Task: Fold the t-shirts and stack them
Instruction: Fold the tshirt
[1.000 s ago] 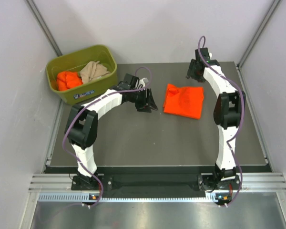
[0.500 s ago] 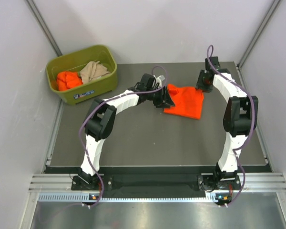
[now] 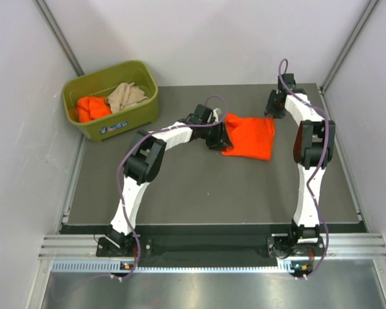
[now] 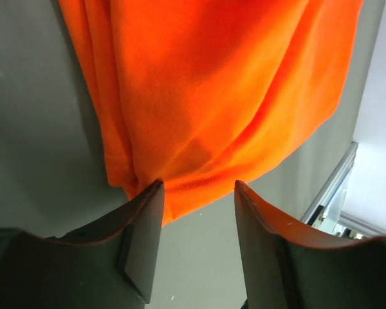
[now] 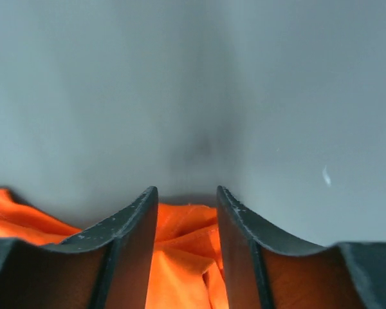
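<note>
Starting at the left, you have the bin (image 3: 125, 122) on the far left corner of the table (image 3: 199, 187). It holds a crumpled spare orange shirt (image 3: 92, 107) beside a tan shirt (image 3: 127, 95), and neither is folded, so I judge most of the task lies ahead. Next comes your left gripper (image 3: 220, 136), reaching across to the left edge of the shirt (image 3: 249, 136), which lies in a rough rectangle toward the far right of the table. Its wrist view shows the jaws partly apart and straddling the layered corner of that edge, with bare table in the gap below the cloth. You cannot tell from this whether they have pinched it. Placed there, it looks ready to lift the stacked layers together. At the shirt's far right corner, your right gripper (image 3: 273, 106) is set low against the table, and its jaws are partly open around a bunch of orange cloth, so it is not holding that corner. With an arm at each end, you are probably set to raise or stretch the shirt for its next fold, but a thin pinch on the left could drop a layer.
</note>
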`<state>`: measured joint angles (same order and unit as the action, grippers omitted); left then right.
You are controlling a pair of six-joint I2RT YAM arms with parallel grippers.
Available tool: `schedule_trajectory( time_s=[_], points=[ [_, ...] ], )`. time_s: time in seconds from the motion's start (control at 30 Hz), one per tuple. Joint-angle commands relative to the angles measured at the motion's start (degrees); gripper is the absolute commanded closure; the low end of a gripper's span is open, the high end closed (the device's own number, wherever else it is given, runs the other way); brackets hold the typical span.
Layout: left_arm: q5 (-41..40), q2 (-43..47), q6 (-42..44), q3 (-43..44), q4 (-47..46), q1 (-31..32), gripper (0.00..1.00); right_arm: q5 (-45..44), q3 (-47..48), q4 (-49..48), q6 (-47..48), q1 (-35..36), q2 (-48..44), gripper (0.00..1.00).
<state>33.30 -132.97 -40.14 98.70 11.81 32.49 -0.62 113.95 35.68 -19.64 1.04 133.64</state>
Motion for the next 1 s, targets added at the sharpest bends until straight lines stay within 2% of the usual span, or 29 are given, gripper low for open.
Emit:
schedule_trajectory(
  time_s=[0.0, 0.03, 0.1, 0.2, 0.33, 0.37, 0.5, 0.57, 0.63, 0.73, 0.83, 0.97],
  points=[
    [-3.93, 6.64, 5.93, 1.50, 2.95, -0.76, 0.46, -1.92, 7.07, 2.37, 1.97, -0.60, -1.45, 0.57],
    [-5.25, 7.62, 7.17, 1.67, 3.04, -0.94, 0.41, -2.45, 7.68, 3.25, 2.06, -0.51, -1.98, 0.53],
    [-6.84, 9.82, 10.93, 2.29, 3.04, -1.72, 0.39, -3.06, 7.78, 5.36, 2.24, -0.60, -4.34, 0.51],
    [-10.09, 9.92, 16.64, 2.82, -0.29, -2.43, 0.40, -2.72, 5.06, 6.94, 1.54, -0.60, -8.65, 0.48],
    [-8.26, 7.64, 18.61, 2.73, -9.60, -3.40, 0.51, -1.05, -3.53, 6.16, 0.66, -0.60, -15.15, 0.45],
    [-6.77, 6.94, 18.43, 2.82, -11.36, -3.40, 0.58, 0.00, -4.95, 5.89, 0.57, -0.60, -16.39, 0.45],
    [-2.82, 2.20, 16.59, 6.33, -19.10, -3.40, 0.71, 0.27, -11.11, 4.32, 1.18, -0.60, -22.44, 0.45],
    [-2.54, 1.22, 16.93, 7.12, -21.92, -2.96, 0.71, 0.09, -14.01, 3.44, 1.88, -0.60, -24.12, 0.46],
    [-2.97, -0.10, 20.53, 8.88, -21.75, -2.00, 0.65, 0.27, -16.03, 2.47, 1.89, -2.36, -25.97, 0.46],
    [-4.47, -1.15, 25.63, 10.11, -20.78, -1.03, 0.51, 2.38, -17.53, 1.67, 1.36, -2.80, -27.56, 0.45],
    [-4.91, -0.63, 28.88, 8.63, -21.74, -0.85, 0.45, 3.96, -18.15, 0.53, 0.74, -2.88, -27.91, 0.46],
    [-7.63, 0.95, 32.93, 6.25, -22.72, -0.32, 0.41, 4.67, -18.41, 0.27, 0.83, -2.88, -27.47, 0.46]
  ],
)
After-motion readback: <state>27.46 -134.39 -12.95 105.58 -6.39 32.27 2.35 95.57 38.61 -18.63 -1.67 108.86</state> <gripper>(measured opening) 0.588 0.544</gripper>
